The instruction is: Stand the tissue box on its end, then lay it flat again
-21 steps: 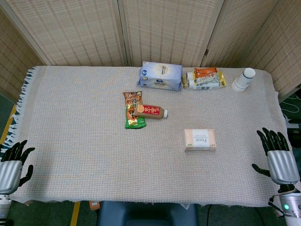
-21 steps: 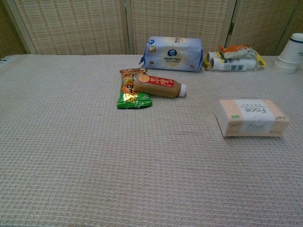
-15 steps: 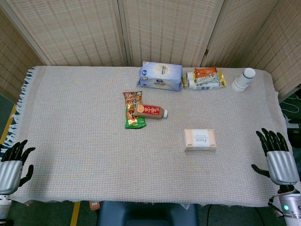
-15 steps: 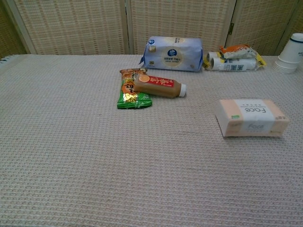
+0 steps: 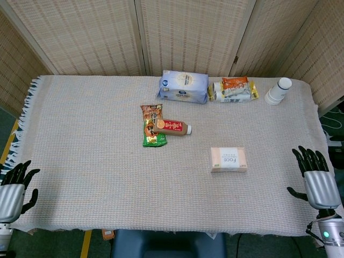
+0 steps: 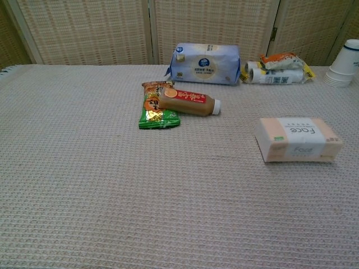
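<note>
Both hands are empty with fingers spread: the right hand (image 5: 317,180) just inside the table's right edge, the left hand (image 5: 13,185) off its left. Between them, nearer the right, the pale peach soft-pack tissue box (image 5: 229,159) lies flat on the woven cloth. It looks light and squashy; gripping across its short ends should tip it upright.

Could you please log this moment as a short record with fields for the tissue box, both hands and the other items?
tissue box: pale peach rectangular pack printed "Face", lying flat on the woven cloth, untouched
left hand: at the near left table edge, fingers apart, holding nothing
right hand: at the near right table edge, fingers apart, holding nothing
centre: brown drink bottle with red label on its side, against a green and orange snack packet
far edge: blue-white soft pack, wrapped snack bundle, white paper cups
</note>
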### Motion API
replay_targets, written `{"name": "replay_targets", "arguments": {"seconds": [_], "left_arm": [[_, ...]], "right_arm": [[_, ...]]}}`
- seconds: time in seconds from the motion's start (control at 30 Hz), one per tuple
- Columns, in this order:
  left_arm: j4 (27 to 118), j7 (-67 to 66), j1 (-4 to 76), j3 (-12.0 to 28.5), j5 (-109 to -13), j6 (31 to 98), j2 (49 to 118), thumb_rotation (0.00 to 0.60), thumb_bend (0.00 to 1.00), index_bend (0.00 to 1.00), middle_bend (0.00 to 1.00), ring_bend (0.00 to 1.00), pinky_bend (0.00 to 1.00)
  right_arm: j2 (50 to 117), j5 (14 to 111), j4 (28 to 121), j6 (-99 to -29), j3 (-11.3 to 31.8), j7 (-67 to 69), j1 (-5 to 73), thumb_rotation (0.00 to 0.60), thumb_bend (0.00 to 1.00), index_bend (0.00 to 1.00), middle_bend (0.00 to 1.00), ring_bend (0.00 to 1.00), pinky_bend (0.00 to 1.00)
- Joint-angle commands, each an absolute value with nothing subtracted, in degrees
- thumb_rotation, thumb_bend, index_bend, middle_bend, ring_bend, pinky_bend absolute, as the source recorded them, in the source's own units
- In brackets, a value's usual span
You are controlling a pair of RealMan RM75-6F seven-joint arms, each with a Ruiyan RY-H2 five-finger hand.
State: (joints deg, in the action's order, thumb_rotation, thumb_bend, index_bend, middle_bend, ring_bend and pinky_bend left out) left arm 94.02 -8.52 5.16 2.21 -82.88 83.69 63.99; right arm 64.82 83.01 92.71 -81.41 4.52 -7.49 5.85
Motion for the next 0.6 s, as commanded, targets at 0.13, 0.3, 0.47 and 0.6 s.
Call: {"name": "replay_targets", "arguments": {"seconds": [0.13, 0.3, 0.47, 0.6], "left_arm": [[93.9, -7.7, 5.1, 2.4, -82.8, 83.8, 63.7, 0.600, 0.50, 0.21, 0.00, 0.00, 0.12], [93.9, -7.2, 4.9, 2.4, -83.1, 84.4, 63.5, 0.600, 0.50, 0.21, 0.00, 0.00, 0.12], [93.9, -6.8, 4.7, 2.6, -83.2, 84.8, 63.2, 0.600, 0.50, 0.21, 0.00, 0.00, 0.12], [93.7, -6.7, 4.8, 2.6, -83.0, 84.5, 63.3, 0.600, 0.50, 0.21, 0.00, 0.00, 0.12]], "right_arm": [[64.3, 76.9, 97.3, -69.8, 8.4, -15.4, 14.3, 0.600, 0.00, 0.00, 0.00, 0.00, 0.00], [66.6, 70.1, 101.3, -62.2, 11.3, -25.9, 21.9, 0.600, 0.00, 0.00, 0.00, 0.00, 0.00], [70.2, 62.8, 103.3, -58.4, 12.7, -31.4, 27.0, 0.600, 0.00, 0.01, 0.00, 0.00, 0.00], [72.6, 58.8, 103.3, -58.3, 12.7, -33.8, 29.2, 0.600, 0.00, 0.02, 0.00, 0.00, 0.00]]}}
